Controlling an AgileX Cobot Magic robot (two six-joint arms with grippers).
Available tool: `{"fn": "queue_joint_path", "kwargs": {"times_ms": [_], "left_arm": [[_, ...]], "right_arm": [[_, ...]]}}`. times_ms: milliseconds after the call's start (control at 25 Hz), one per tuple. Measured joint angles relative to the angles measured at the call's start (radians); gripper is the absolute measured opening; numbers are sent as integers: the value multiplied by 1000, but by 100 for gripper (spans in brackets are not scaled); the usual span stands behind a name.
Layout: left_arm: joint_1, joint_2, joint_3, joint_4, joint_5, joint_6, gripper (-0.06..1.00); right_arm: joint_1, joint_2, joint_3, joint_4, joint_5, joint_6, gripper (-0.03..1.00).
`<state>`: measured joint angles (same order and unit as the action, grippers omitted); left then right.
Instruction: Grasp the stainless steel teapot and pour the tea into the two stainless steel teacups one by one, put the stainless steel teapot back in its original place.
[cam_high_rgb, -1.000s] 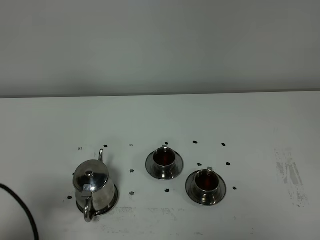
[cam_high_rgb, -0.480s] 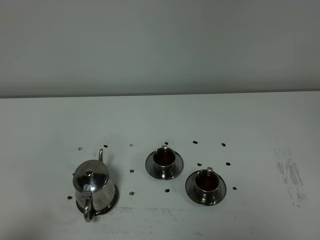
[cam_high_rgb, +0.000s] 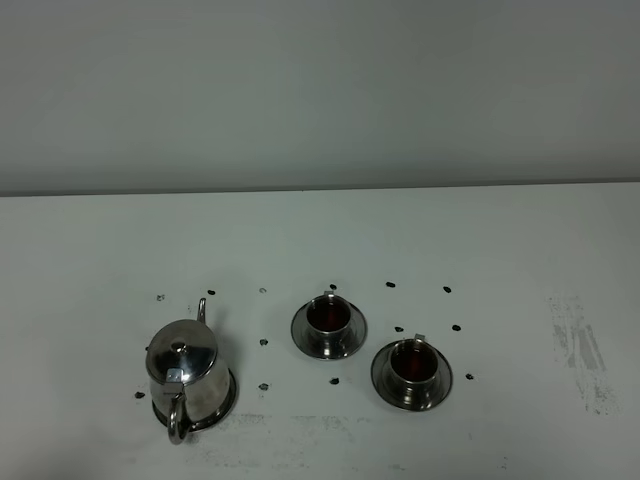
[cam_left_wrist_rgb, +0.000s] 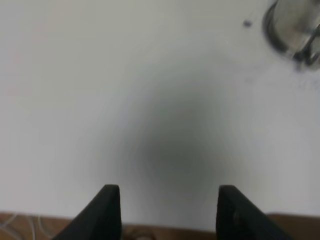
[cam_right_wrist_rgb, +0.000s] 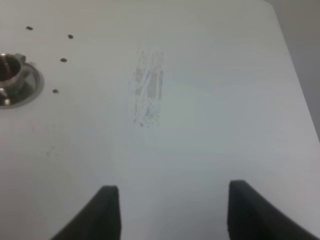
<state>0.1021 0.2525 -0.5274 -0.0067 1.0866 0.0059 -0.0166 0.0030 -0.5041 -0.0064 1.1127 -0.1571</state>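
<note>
- Two grippers hang clear of the set, nearest their cameras: left gripper (cam_left_wrist_rgb: 162, 212) and right gripper (cam_right_wrist_rgb: 167, 212) are both half open, empty, over bare white table (cam_high_rgb: 100, 250)
- Teapot (cam_high_rgb: 185, 375) stands upright on its saucer (cam_high_rgb: 228, 400), at 9 o'clock from the cups, handle toward the arms for an easy grip
- Both teacups (cam_high_rgb: 328, 316) (cam_high_rgb: 411, 362) hold dark tea on saucers, so pouring looks done
- Farthest, the black dots (cam_high_rgb: 391, 284) appear to mark each saucer's place

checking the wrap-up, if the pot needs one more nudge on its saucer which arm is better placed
Left, probably. The shiny steel lidded teapot sits on the left of the white table, and only the open left gripper has it in view.
</note>
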Motion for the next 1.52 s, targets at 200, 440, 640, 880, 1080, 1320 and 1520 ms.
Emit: {"fn": "queue_joint_path", "kwargs": {"times_ms": [200,440,640,880,1080,1320,1520], "left_arm": [[1,-46,22,-26,-36,16,50],[1,-146,23,-26,-40,17,50],[1,-250,25,-26,-39,18,49],[1,-252,25,-27,-39,18,49],[1,-252,25,-27,-39,18,49],[1,-252,25,-27,-39,18,49],[-13,-252,25,-27,-39,18,49]], "right_arm": [[0,0,0,0,0,0,49],[0,0,0,0,0,0,49],[0,0,0,0,0,0,49],[0,0,0,0,0,0,49],[0,0,0,0,0,0,49],[0,0,0,0,0,0,49],[0,0,0,1,0,0,49]]}}
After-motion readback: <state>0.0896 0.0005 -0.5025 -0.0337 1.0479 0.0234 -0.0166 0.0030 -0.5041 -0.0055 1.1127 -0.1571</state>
